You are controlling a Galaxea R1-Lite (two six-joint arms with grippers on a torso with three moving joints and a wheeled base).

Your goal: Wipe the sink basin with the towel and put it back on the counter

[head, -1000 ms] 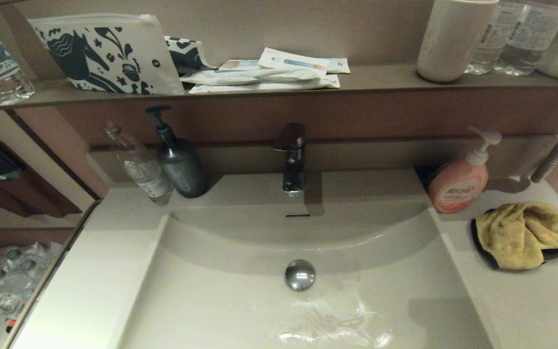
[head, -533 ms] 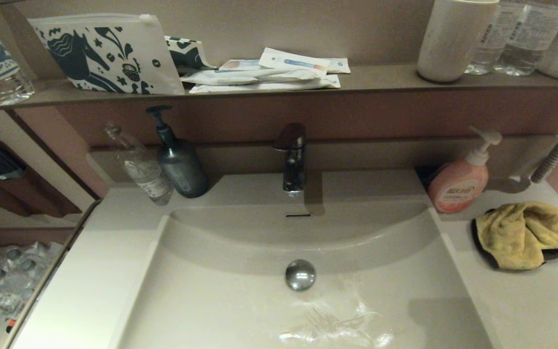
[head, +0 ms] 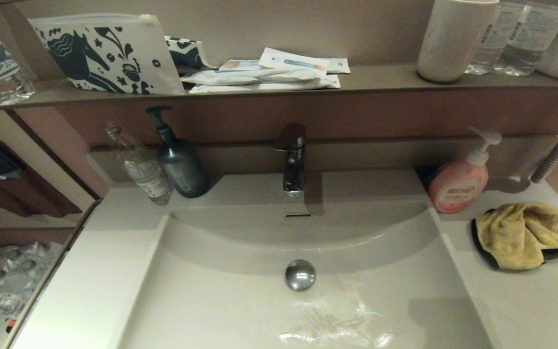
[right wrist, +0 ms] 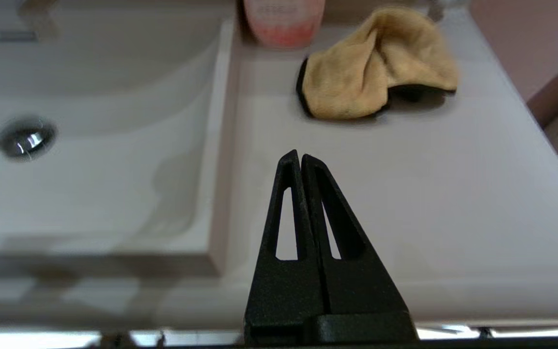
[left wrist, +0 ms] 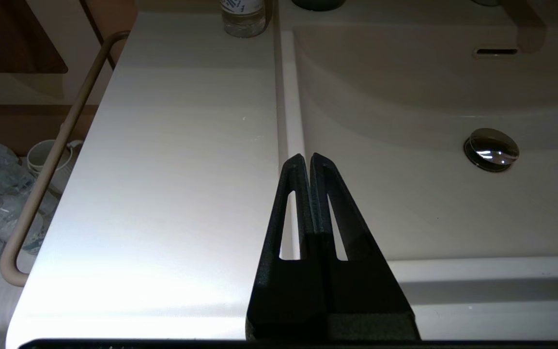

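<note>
A: Head camera, high, angled down and forward. Takes in most of the sink basin (head: 240, 300), faucet (head: 292, 160), far shelf (head: 380, 77).

B: Wrist cameras?

A: Both low at the near edge, facing far. Left one over the left counter (left wrist: 172, 169); right one over the right side, towel (right wrist: 376, 63) ahead.

B: Overlap?

A: All three catch the drain plug (head: 300, 275).

Fluffy cloth towel (head: 521, 233); smooth, glossy basin (head: 240, 300); chrome plug (head: 300, 275), probably metal.
</note>
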